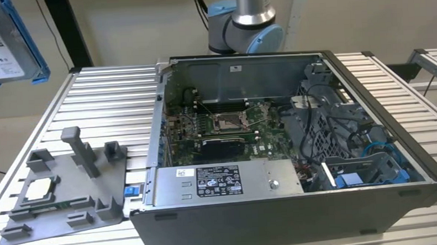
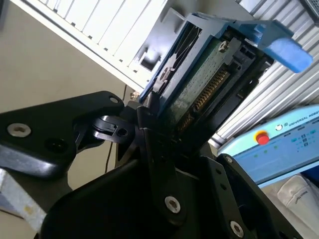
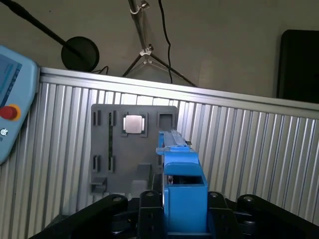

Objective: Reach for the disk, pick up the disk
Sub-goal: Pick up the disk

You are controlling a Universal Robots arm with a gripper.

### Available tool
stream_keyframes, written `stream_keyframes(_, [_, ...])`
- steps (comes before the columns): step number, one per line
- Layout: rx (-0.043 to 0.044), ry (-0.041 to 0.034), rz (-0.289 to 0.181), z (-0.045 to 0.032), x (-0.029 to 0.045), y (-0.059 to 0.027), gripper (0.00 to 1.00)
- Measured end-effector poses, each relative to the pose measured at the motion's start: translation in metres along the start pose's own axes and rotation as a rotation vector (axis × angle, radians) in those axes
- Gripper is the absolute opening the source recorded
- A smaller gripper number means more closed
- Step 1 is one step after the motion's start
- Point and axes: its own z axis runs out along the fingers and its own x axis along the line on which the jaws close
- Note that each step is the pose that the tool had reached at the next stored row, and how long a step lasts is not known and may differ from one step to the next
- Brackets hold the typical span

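Note:
The disk (image 1: pixel 5 43), a silver hard drive with a white label and a blue bracket, hangs high in the air at the exterior view's upper left, well above the table. In the second wrist view my gripper (image 2: pixel 152 117) is shut on one end of the disk (image 2: pixel 209 74), whose green circuit-board side and blue bracket face the camera. In the first wrist view the blue edge of the disk (image 3: pixel 182 169) sticks out from between the black fingers (image 3: pixel 147 201), above the grey fixture plate (image 3: pixel 134 149).
An open computer case (image 1: pixel 427 163) stands on the slatted metal table (image 1: pixel 114 99), with a grey box (image 1: pixel 221 180) bearing a sticker inside. The grey fixture plate (image 1: pixel 66 190) holds a small white-topped chip (image 1: pixel 38 189). A control pendant (image 3: pixel 12 99) lies on the table.

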Motion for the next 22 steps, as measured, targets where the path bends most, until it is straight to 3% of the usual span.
stream_keyframes(10, [-0.0002, -0.0001, 0.000, -0.0004, 0.0026, -0.0222, 0.00])
stream_keyframes(22, [-0.0002, -0.0001, 0.000, -0.0008, 0.0044, -0.0382, 0.00])
